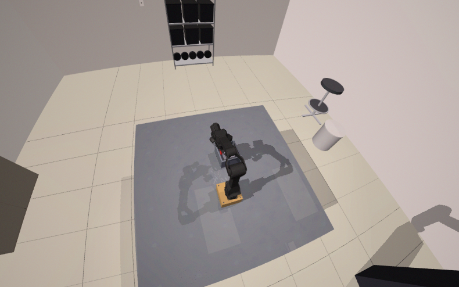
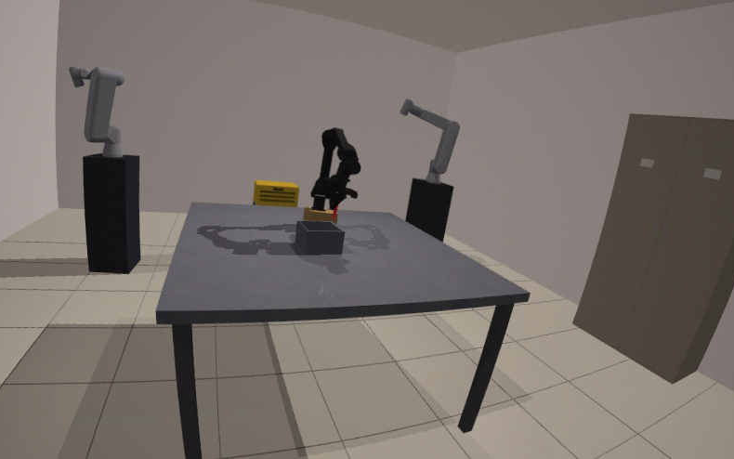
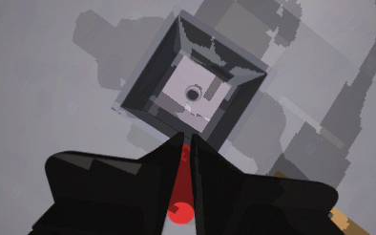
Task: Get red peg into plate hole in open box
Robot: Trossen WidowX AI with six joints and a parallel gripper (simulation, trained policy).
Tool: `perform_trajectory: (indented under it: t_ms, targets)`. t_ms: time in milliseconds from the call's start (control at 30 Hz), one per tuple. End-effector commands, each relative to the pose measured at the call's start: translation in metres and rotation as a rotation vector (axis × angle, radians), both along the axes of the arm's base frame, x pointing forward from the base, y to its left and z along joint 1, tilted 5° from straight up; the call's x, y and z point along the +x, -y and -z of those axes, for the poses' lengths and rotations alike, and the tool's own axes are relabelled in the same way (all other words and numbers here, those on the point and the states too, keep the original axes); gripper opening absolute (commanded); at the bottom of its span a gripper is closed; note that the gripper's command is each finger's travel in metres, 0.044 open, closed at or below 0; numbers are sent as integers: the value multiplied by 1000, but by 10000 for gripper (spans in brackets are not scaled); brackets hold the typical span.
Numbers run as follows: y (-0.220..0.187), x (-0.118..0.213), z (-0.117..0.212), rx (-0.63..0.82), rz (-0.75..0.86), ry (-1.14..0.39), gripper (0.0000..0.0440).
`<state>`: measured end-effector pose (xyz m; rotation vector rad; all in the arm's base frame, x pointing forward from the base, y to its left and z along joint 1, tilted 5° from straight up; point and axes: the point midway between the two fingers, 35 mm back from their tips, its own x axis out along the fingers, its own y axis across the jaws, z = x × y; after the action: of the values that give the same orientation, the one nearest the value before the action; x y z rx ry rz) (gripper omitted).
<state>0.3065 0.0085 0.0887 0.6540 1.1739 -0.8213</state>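
Note:
The red peg is held between the fingers of my gripper, which is shut on it. In the exterior view the peg is slightly tilted, its lower end free, above the level of the box's rim. The open grey box stands upright on the table. In the wrist view it lies just beyond the fingertips. The pale plate at its bottom shows one round dark hole, with nothing in it. In the top view the arm hides part of the box.
The arm's orange base block stands on the grey table behind the box as the exterior camera sees it. Shadows of the arm lie across the table. A shelf, a stool, a cabinet and two grey arms on pedestals stand off the table.

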Motion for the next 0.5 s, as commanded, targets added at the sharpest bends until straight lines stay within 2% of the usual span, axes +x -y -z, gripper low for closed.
perform_trajectory:
  t_ms: [0, 467]
  targets:
    - [13, 8, 4, 7, 21, -4, 0]
    - [57, 30, 28, 46, 111, -23, 8]
